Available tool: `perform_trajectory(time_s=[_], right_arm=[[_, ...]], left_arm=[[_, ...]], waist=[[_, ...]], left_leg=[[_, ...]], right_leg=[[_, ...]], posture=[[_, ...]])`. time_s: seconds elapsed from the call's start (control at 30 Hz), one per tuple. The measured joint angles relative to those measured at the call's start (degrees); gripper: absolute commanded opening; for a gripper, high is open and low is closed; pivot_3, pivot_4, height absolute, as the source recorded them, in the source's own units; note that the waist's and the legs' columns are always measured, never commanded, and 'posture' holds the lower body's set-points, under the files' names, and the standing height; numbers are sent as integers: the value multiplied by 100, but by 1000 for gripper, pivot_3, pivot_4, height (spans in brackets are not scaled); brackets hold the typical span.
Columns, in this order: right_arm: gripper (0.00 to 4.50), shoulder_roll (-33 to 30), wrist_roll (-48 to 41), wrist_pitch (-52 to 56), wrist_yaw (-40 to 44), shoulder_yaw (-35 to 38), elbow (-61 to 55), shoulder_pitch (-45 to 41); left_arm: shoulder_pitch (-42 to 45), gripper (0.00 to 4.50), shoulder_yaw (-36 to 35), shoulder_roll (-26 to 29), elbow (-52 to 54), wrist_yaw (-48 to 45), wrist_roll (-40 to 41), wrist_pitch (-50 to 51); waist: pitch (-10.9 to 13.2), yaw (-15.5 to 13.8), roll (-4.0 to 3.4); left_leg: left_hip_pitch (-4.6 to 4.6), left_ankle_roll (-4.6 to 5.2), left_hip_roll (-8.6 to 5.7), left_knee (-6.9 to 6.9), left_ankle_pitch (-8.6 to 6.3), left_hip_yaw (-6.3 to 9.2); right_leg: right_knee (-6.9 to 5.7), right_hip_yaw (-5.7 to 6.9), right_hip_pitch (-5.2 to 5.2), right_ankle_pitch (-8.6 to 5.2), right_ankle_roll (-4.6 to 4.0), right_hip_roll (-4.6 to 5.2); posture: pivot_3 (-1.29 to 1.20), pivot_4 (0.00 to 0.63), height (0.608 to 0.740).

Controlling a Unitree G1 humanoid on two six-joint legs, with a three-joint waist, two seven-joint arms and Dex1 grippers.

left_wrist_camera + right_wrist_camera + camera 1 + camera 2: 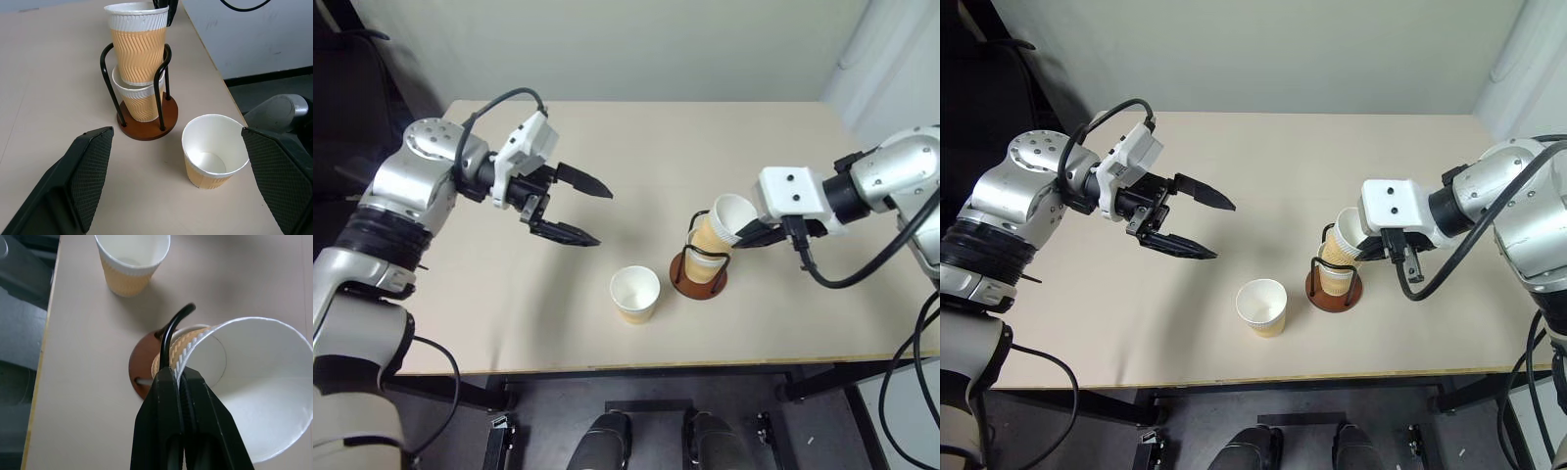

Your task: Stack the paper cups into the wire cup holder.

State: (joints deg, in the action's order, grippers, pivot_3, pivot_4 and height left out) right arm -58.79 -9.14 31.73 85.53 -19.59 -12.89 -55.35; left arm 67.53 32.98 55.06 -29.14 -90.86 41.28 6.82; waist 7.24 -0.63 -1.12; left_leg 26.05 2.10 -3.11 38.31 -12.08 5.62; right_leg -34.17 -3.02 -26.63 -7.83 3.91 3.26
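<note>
Your right gripper (181,382) pinches a tilted cup (729,220) into the wire cup holder (698,274), above a nested cup (139,100); a third cup (634,294) stands empty to its left; your left gripper (578,209) is spread, holding nothing.

Lighting even and bright from overhead, casting soft short shadows on the pale bench (509,313) beneath arms and cups; no harsh glare; head views sharp with mild edge curvature; right wrist view's near black fingers (183,431) slightly soft.
</note>
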Motion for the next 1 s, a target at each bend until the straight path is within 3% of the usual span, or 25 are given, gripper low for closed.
perform_trajectory(time_s=[0.17, 0.27, 0.53, 0.77, 1.0], right_arm=[[33, 48, 174, -209, 68, -87, 109, 0], [608, 191, 264, -259, 64, -120, 158, -1], [3372, 534, 171, 175, -47, -74, 254, -104], [3372, 397, -682, 1515, -357, 901, -37, -147], [3372, 144, -1512, 2536, -740, 1716, -426, -147]], left_arm=[[-30, 4500, 0, 1, 5, 0, 2, 7], [-31, 4500, 0, 4, 12, 0, 2, 8], [-34, 4500, 0, 7, 25, 0, 0, 48], [-25, 4500, -54, -122, 117, -1, -109, 327], [250, 4500, 205, 84, 265, -1, -322, 324]], waist=[[0, 1, 0], [0, 5, 0], [0, 6, 0], [0, -11, 1], [0, 5, 0]], left_leg=[[-1, 3, 0, 0, 1, 0], [-1, 5, 0, 0, 1, 0], [-1, 14, 0, 1, 6, 0], [4, -1, -2, 0, 16, 0], [-2, -26, -1, -9, 24, -1]], right_leg=[[-2, 0, 0, 2, 0, 0], [-3, 0, 0, 5, -1, 0], [-8, 0, 0, 7, -4, 0], [-5, 0, 0, 6, -7, 0], [-4, -2, -2, 2, -7, -1]], posture=[[0, 150, 740], [0, 150, 740], [0, 150, 740], [0, 150, 740], [0, 150, 740]])
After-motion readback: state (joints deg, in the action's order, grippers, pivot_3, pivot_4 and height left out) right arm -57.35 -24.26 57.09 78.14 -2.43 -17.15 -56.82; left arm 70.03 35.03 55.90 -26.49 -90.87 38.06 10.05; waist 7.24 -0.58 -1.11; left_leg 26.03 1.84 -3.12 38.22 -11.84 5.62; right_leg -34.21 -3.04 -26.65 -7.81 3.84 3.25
